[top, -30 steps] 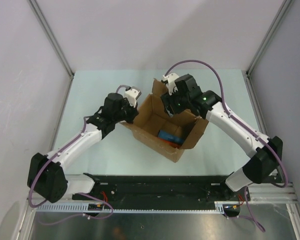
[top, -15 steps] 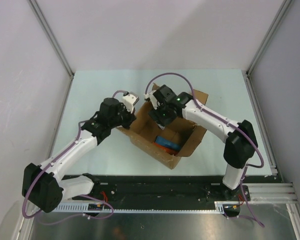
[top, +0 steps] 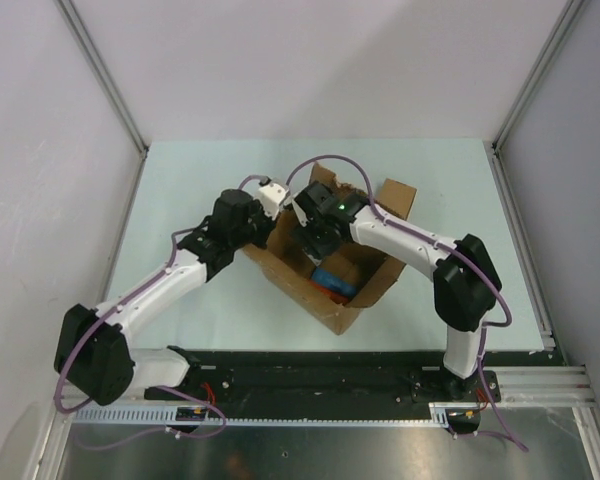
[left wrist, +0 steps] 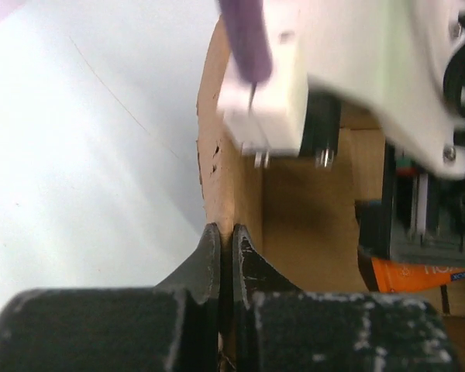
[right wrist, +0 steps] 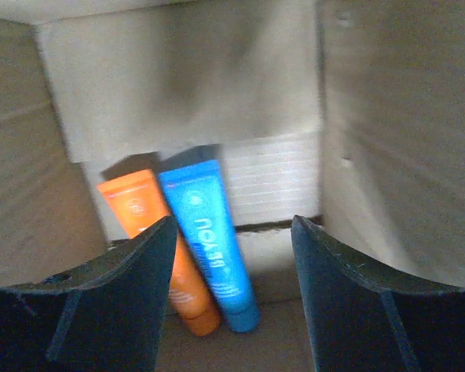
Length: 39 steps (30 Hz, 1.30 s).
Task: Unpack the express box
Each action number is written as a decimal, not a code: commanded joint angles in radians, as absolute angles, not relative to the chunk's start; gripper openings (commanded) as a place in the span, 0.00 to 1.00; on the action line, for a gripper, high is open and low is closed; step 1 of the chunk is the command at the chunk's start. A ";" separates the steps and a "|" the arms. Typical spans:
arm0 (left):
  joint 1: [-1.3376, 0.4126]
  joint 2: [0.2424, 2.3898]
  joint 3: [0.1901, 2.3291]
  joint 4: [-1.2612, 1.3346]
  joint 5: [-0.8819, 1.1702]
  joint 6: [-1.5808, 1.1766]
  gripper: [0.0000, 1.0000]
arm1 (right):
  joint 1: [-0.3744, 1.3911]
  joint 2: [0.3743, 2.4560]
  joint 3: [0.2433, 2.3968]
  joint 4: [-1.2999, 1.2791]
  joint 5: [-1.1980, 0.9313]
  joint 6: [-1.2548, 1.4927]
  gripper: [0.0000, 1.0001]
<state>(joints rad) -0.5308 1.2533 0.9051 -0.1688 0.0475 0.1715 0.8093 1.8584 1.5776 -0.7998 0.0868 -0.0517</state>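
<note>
The express box, a brown cardboard carton with its flaps open, sits mid-table. My left gripper is shut on the edge of its left flap; in the top view the left gripper is at the box's left rim. My right gripper is open and reaches down inside the box, above a blue tube and an orange tube lying side by side on the bottom. In the top view the right gripper is inside the box above the tubes.
The pale green table is ringed by a metal frame and grey walls. A black rail runs along the near edge. Another flap sticks out at the box's far right.
My right arm has swung left and lowered its gripper into the box. The box has shifted slightly; my left gripper keeps hold of the left flap.
</note>
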 commanded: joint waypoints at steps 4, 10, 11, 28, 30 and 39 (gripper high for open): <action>-0.534 1.362 0.867 -0.005 -0.025 0.417 0.00 | 0.762 1.914 1.649 -0.764 0.009 0.064 0.64; -0.523 1.376 0.844 0.182 0.044 0.478 0.00 | 0.747 1.954 1.701 -0.779 0.058 0.040 0.64; -0.522 1.376 0.847 0.207 0.043 0.506 0.00 | 0.746 1.959 1.724 -0.791 0.069 0.026 0.63; -0.471 1.318 0.864 0.495 0.055 0.631 0.00 | 0.715 1.813 1.640 -0.727 0.021 -0.074 0.60; -0.471 1.307 0.839 0.514 0.067 0.627 0.00 | 0.713 1.804 1.615 -0.721 0.040 -0.075 0.61; -0.469 1.275 0.779 0.529 0.097 0.597 0.00 | 0.752 1.879 1.574 -0.626 0.129 -0.101 0.67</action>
